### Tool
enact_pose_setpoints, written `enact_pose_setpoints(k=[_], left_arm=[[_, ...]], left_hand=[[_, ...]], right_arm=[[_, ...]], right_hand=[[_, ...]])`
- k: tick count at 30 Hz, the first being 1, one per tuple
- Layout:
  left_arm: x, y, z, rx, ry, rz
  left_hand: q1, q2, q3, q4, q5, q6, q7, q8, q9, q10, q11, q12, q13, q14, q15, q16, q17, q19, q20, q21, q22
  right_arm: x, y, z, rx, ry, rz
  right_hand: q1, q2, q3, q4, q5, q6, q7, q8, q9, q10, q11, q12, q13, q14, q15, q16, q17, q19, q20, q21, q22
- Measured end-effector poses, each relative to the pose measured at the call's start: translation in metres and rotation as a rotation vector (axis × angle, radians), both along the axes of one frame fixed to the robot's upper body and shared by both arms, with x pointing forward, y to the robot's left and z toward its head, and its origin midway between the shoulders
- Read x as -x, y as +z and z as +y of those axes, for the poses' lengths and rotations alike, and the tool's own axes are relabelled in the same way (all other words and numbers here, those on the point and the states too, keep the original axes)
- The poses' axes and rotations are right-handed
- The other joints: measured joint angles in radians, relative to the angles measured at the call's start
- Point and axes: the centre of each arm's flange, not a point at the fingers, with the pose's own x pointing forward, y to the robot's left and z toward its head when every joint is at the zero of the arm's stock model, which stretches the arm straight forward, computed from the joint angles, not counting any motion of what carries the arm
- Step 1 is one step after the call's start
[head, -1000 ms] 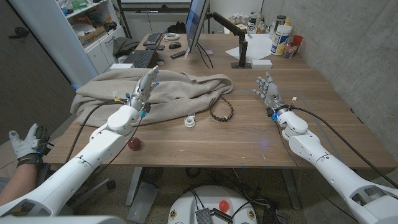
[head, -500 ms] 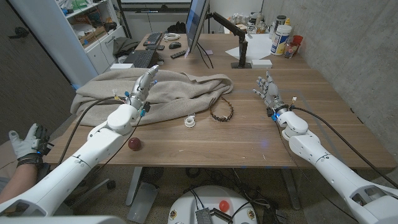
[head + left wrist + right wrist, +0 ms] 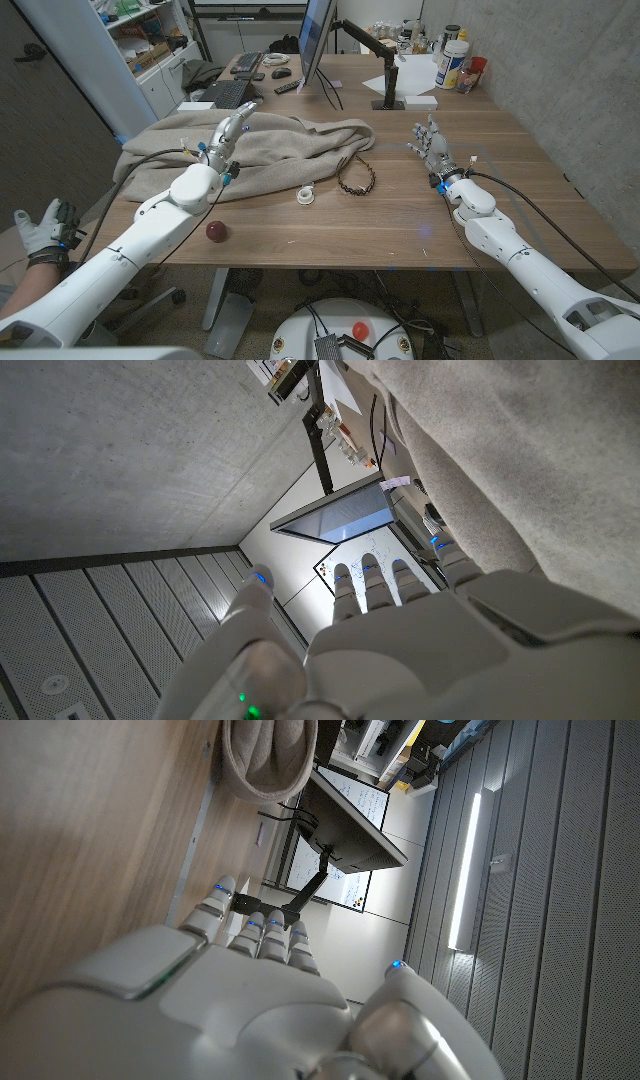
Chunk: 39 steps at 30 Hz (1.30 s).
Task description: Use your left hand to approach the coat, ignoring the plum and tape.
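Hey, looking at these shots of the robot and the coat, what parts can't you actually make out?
- Whether the left hand touches the coat: head view, its fingers overlap the fabric; contact unclear.
- Coat beneath the hand and forearm: head view, covered by the arm.
- Tape: head view, too small for detail.
- Coat's far side: left wrist view, cut off by the picture edge.

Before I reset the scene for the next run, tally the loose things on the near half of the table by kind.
Coat: 1
Plum: 1
Tape roll: 1
Beaded bracelet: 1
Total: 4
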Motion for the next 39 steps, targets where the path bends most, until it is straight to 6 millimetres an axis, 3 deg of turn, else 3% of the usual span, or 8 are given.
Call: enact_pose_setpoints(k=[39], left_arm=[[0.019,0.024,-0.020,-0.159,0.077,-0.027]], left_hand=[[0.008,0.008,0.006,-0.011,0.000,0.000,0.000,0.000,0.000,0.002,-0.002,0.000,0.000,-0.005,-0.005,0.000,-0.002,-0.009,0.009,-0.004,0.000]], right_arm=[[0.000,0.000,0.001,0.004,0.002,0.004]], right_hand=[[0.000,0.000,-0.003,-0.003,0.000,0.000,0.000,0.000,0.000,0.000,0.000,0.000,0.000,-0.003,-0.004,0.000,-0.005,0.000,0.000,0.000,0.000]])
